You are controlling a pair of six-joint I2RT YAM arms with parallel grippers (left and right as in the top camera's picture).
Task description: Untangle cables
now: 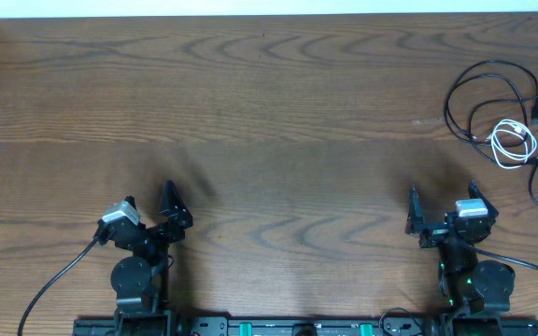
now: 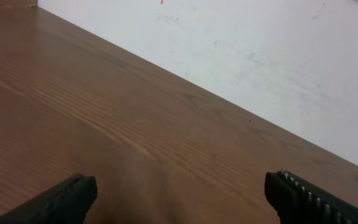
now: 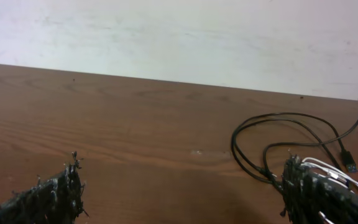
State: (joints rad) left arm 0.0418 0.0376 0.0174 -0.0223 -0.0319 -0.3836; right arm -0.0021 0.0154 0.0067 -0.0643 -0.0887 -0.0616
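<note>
The cables lie in a loose heap at the table's far right. A long black cable [image 1: 451,98] loops around a small coiled white cable [image 1: 514,142], and a second black cable [image 1: 532,182] curls at the right edge. In the right wrist view the black loop [image 3: 234,142] and the white coil [image 3: 337,169] lie ahead and to the right, partly hidden behind the right finger. My right gripper [image 1: 443,194] [image 3: 182,183] stands open over bare wood, short of the cables. My left gripper [image 1: 149,196] [image 2: 182,186] is open too, far from them, with nothing between its fingers.
The wooden table [image 1: 269,112] stretches wide between both arms and the far edge. A white wall [image 2: 260,56] rises behind the table's back edge. Thick black robot wires [image 1: 54,280] trail from the grippers to the near edge.
</note>
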